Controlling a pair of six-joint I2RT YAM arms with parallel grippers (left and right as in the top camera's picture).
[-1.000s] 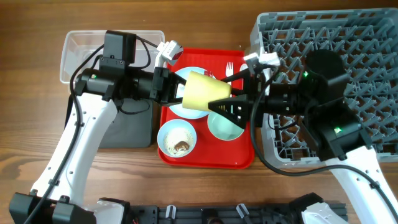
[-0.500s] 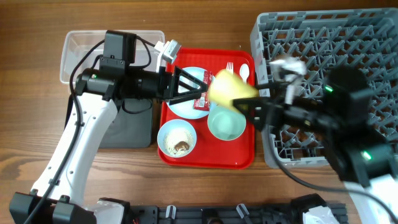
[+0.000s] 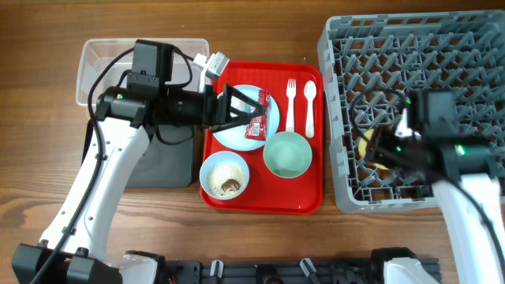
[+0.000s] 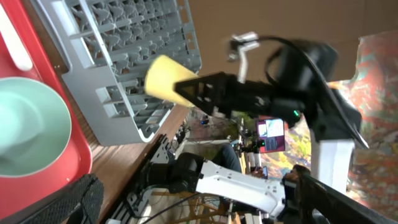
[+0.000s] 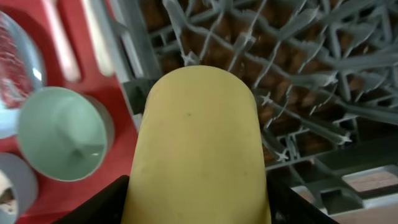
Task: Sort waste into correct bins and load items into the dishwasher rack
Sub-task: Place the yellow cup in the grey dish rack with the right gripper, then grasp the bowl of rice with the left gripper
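left gripper spread wide, arm stretched rightward — right gripper clamped on yellow cup

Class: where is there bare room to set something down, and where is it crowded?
Bare table shows beyond the red tray, between clear tub and dishwasher rack, and in front of it. The rack's far rows hold nothing. Crowded: the tray, with plate, mint bowl, blue bowl, fork, spoon.
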